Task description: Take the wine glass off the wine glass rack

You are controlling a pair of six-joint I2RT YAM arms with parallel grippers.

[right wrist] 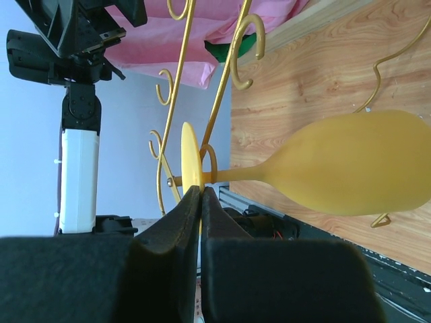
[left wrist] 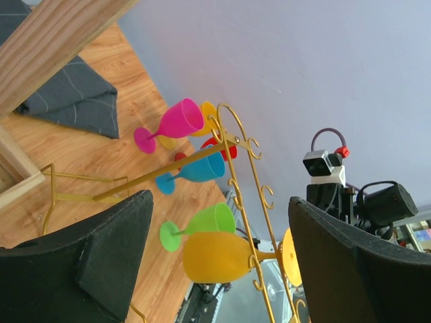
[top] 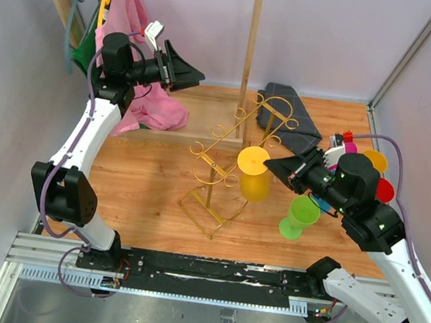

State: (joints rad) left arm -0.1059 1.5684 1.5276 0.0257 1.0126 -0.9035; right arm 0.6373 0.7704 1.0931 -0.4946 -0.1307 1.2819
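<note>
Grasp step: the right fingers [right wrist: 178, 232] look pinched on the foot rim of the yellow wine glass [top: 253, 183], which hangs mid-frame on the wine glass rack [top: 216, 158] (left fingers [top: 181, 68] spread, upper left). Next, I'd judge, slide it off its hook.

Just ahead of the right pincer [right wrist: 202, 194], the wine glass [right wrist: 350, 165] looks like smooth, matt yellow plastic, slightly translucent. The wine glass rack [top: 213, 186] around its stem is thin gold-coloured metal wire with a glossy sheen. The pincer's own fingers [right wrist: 168, 242] are matt black with a fine grainy surface. Under the pincer, the counter [top: 151, 178] shows smooth, satin wood grain. Beside the left pincer [top: 198, 74], soft pink cloth [top: 126, 19] hangs on a bare, pale wooden clothes rack [top: 250, 56].
</note>
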